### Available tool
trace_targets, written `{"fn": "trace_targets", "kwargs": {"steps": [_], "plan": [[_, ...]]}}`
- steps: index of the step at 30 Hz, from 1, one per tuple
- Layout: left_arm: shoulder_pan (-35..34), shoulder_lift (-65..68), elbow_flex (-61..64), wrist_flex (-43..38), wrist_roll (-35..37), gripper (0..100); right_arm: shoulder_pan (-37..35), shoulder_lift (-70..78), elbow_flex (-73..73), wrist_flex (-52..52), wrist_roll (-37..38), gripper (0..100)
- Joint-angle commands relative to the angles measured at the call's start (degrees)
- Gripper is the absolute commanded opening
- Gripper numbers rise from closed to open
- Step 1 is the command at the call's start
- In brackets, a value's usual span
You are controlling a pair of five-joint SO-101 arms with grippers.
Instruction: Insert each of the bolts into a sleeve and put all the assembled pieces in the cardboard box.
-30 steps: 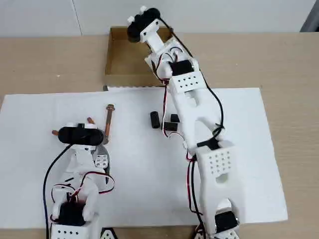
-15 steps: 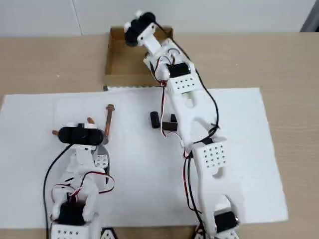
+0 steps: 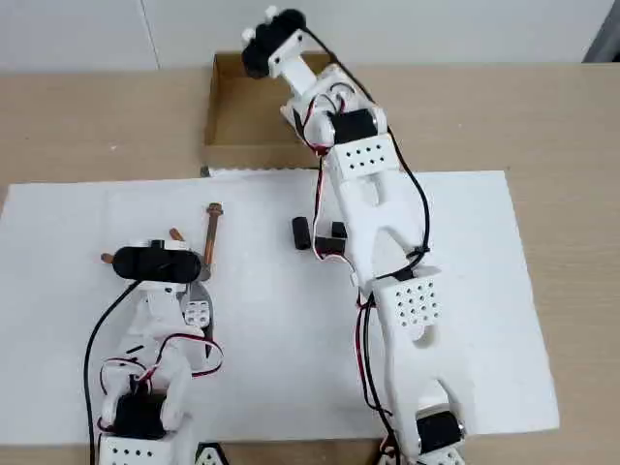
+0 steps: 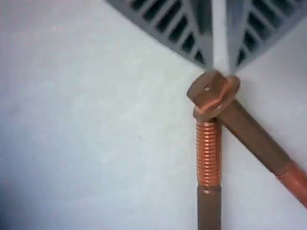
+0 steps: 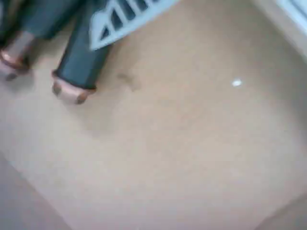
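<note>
The cardboard box (image 3: 209,107) stands at the table's far edge, and my right gripper (image 3: 274,44) hangs open over it. On the box floor (image 5: 192,143) two dark sleeves with copper bolts in them lie side by side: one (image 5: 79,62) by a grey finger (image 5: 124,17), the other (image 5: 17,40) at the edge. My left gripper (image 4: 219,62) is shut and empty, its tips just above the head of a copper bolt (image 4: 213,93) that crosses a second bolt (image 4: 208,158). A third, long bolt (image 3: 211,232) lies beside the left arm (image 3: 155,263). Three black sleeves (image 3: 301,232) (image 3: 337,232) lie mid-sheet.
A white paper sheet (image 3: 262,329) covers the wooden table (image 3: 87,116) under both arms. The right arm (image 3: 373,223) stretches over the sheet's middle to the box. Open sheet lies between the arms and to the far right.
The right gripper shifted slightly over the box, first toward the near left, then back up and away. The left arm has not moved.
</note>
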Motion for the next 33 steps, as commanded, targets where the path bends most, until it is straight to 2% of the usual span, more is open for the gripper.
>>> {"fn": "trace_targets", "kwargs": {"steps": [1, 7, 13, 20, 24, 29, 33], "plan": [[-0.09, -0.44, -0.40, -1.23, -0.18, 1, 0.22, -1.45, -7.82, 8.75, -1.41, 10.1], [-0.09, -0.44, -0.40, -1.23, -0.18, 1, 0.22, -1.10, -18.55, 25.19, -1.58, 10.1], [-0.09, -0.44, -0.40, -1.23, -0.18, 1, -0.84, -1.36, -26.02, 37.76, -7.74, 10.0], [-0.09, -0.44, -0.40, -1.32, -0.18, 1, -1.01, -1.45, -26.29, 39.08, -13.71, 9.9], [-0.09, -0.44, -0.40, -1.32, -0.18, 1, -1.10, -1.54, -26.29, 39.78, -16.26, 0.4], [-0.09, -0.44, -0.40, -1.32, -0.18, 1, -1.10, -4.26, -25.05, 39.87, -19.08, 5.1], [-0.09, -0.44, -0.40, -1.32, -0.18, 1, -1.10, -10.59, -14.07, 39.87, -21.45, 5.7]]}}
